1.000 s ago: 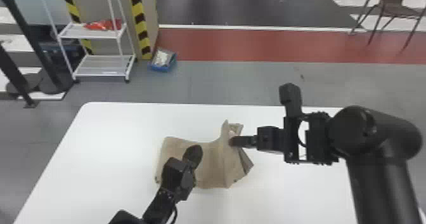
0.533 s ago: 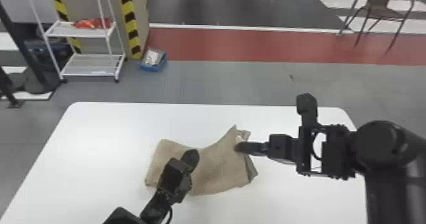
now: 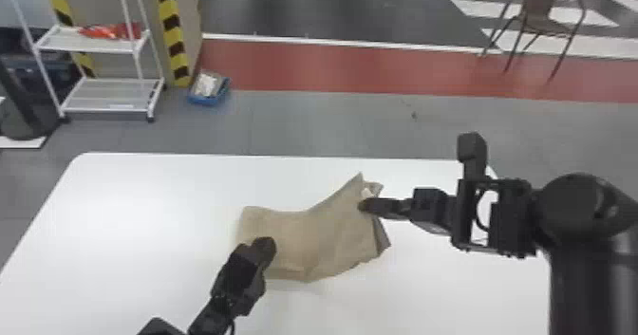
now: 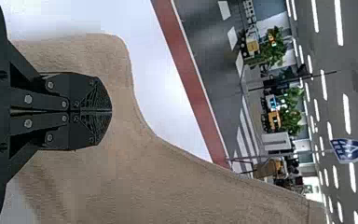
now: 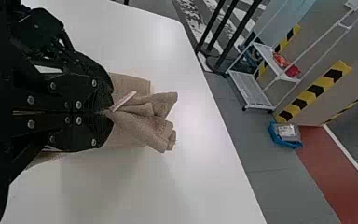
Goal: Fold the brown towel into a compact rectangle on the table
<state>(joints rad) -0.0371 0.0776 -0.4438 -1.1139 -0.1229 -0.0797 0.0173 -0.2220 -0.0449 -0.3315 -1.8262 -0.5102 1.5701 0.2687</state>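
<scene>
Towel (image 3: 323,234), one bent piece of brown cloth, lies on one white, round-cornered table (image 3: 142,206). Of two black grippers with flat fingers, the left gripper (image 3: 268,247), slanting far and right from the near side, is pressed together over the towel's left part; the right gripper (image 3: 366,206), pointing left, pinches the bunched right end beside one thin white tag (image 5: 124,101).

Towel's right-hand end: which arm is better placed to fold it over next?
Right, I'd judge: the right gripper has that end of the towel pinched, while the left gripper is shut over the left part.
</scene>
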